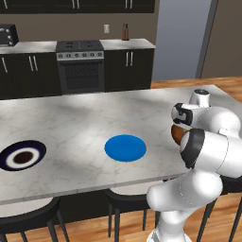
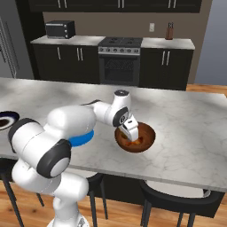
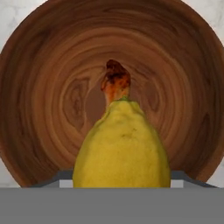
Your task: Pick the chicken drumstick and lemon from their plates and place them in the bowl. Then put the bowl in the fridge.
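Marble island counter point(image 2: 186, 133) carries the wooden bowl point(image 2: 148, 139), with the bright blue plate point(image 1: 125, 147) and navy plate point(image 1: 21, 155) further left. Over the bowl, the gripper point(image 2: 131, 134) has its jaws part-open, clamped on the lemon point(image 3: 121, 148); the chicken drumstick point(image 3: 116, 83) lies on the bowl's floor beneath

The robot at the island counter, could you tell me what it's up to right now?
The arm reaches down over the brown wooden bowl on the marble counter, its gripper holding the lemon just above the bowl's inside. The chicken drumstick already lies in the bowl beneath it. The blue plate and the navy plate sit bare on the counter.
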{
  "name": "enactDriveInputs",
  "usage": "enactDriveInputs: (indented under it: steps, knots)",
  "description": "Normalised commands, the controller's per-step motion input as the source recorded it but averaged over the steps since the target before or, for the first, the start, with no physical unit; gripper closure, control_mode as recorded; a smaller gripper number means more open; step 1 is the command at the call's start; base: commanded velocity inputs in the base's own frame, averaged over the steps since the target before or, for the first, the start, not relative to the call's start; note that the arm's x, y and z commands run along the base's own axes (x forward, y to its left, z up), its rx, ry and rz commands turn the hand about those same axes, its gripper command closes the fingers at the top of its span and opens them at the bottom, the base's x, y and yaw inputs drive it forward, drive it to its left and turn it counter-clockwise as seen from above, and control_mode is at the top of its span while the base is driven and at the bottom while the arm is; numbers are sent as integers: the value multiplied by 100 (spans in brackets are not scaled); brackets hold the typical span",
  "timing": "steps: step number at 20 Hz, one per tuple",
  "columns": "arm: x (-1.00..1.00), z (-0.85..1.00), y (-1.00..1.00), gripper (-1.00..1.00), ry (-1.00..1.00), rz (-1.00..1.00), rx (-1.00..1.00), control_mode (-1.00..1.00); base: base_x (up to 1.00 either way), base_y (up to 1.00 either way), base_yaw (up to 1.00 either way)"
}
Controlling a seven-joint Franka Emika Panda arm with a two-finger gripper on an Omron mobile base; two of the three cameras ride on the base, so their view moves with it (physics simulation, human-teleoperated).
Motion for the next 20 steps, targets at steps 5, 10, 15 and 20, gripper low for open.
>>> enactDriveInputs:
  steps: [5,10,15,20]
  knots:
    - [2,-16,0,-100,0,0,0,-100,0,0,0]
    - [1,-12,0,-100,1,0,0,-100,0,0,0]
    - [2,-6,0,-100,1,0,0,-100,0,0,0]
    - [0,0,-4,-100,0,0,0,-100,0,0,0]
